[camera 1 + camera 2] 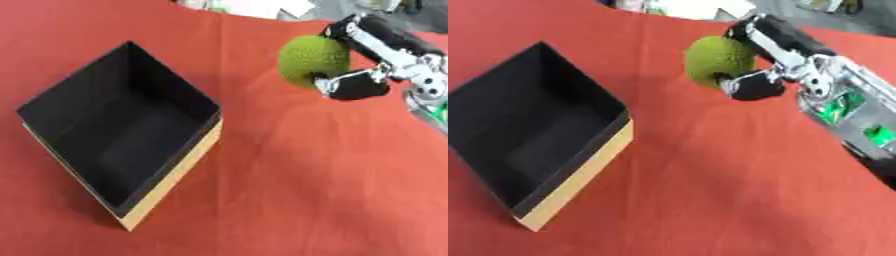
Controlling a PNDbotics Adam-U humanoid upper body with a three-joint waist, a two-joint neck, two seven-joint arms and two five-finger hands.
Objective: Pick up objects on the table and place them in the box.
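One box (122,145) lies nearest, at lower left: black inside, with a pale tan outer wall along its near right side, open at the top, set corner-on upon one red cloth (306,190) that covers the table. Nothing shows inside the box. One ball (313,61), green with a rough knobbly surface, sits at upper right, well apart from the box. My right hand (763,60) comes in from the right and holds this ball: fingers (372,30) curl over its far side, and the thumb (354,86) presses against its near side. The ball is held clear of the cloth. My left hand is out of sight in both views.
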